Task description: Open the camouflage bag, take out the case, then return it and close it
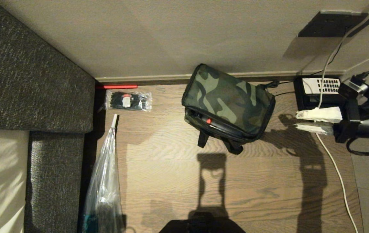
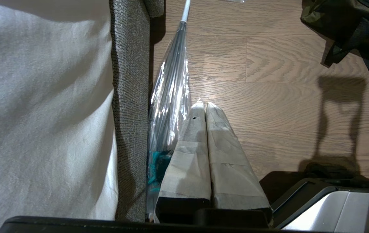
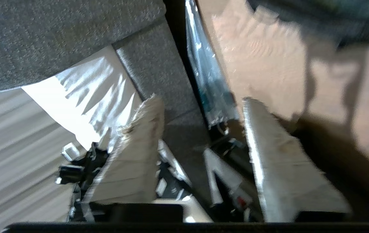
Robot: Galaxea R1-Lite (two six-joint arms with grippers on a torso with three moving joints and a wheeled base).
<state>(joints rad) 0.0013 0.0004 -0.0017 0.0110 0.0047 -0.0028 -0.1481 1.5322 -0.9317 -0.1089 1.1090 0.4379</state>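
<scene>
The camouflage bag (image 1: 228, 103) stands on the wood floor near the wall, its lid lying down over it. In the slit under the lid's front edge a strip of the black case (image 1: 215, 125) shows, with a small red button. My right gripper (image 1: 297, 121) hangs to the right of the bag, apart from it, its taped fingers (image 1: 320, 114) pointing toward it. In the right wrist view that gripper (image 3: 200, 103) is open with nothing between the fingers. My left gripper (image 2: 203, 105) is parked high over the floor and is shut on nothing. The bag's corner (image 2: 349, 26) appears far from it.
A black box with a white top (image 1: 320, 89) and cables sit by the wall right of the bag. A white cable (image 1: 336, 168) runs down the floor. A clear packet of black items (image 1: 128, 101), a wrapped umbrella (image 1: 105, 181) and a grey sofa (image 1: 26, 81) are on the left.
</scene>
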